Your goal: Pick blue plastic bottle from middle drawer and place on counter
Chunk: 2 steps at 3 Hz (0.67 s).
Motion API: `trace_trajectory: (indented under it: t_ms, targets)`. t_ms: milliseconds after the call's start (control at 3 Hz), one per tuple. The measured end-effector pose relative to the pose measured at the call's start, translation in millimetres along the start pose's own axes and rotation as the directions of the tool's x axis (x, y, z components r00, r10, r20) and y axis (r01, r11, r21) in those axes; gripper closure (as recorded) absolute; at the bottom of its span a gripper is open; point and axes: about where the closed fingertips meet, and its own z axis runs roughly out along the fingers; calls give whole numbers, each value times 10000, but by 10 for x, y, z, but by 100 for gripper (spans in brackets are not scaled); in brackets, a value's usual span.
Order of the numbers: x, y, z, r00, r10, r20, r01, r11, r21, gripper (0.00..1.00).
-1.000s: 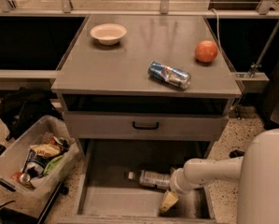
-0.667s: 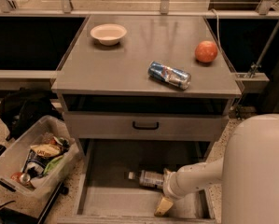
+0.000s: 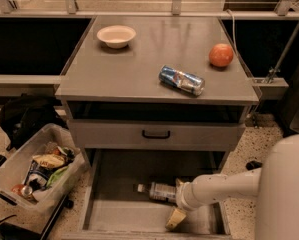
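Observation:
The blue plastic bottle (image 3: 158, 190) lies on its side on the floor of the open middle drawer (image 3: 120, 215), with its white cap pointing left. My gripper (image 3: 175, 202) reaches into the drawer from the right, at the bottle's base end. It is open: one tan finger (image 3: 175, 218) is in front of the bottle and the other (image 3: 180, 183) is just behind it. The bottle rests on the drawer floor. The grey counter (image 3: 134, 71) is the cabinet top above.
On the counter are a white bowl (image 3: 116, 35), a shiny blue can (image 3: 181, 80) on its side and an orange fruit (image 3: 221, 55). A closed drawer front with a black handle (image 3: 155, 134) sits above the open drawer. A trash bin (image 3: 34, 176) and a black bag (image 3: 26, 116) stand on the floor at left.
My arm has shifted a little left, bringing the gripper closer around the bottle's base. The bottle has not moved.

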Motion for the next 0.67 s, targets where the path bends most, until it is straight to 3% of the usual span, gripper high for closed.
trace_trajectory:
  t_ms: [333,667]
  targets:
    - [51,-284,31,9969,134,771,-138,9999,39,0]
    - [50,-278,34,9969,136,769,-139,9999,28,0]
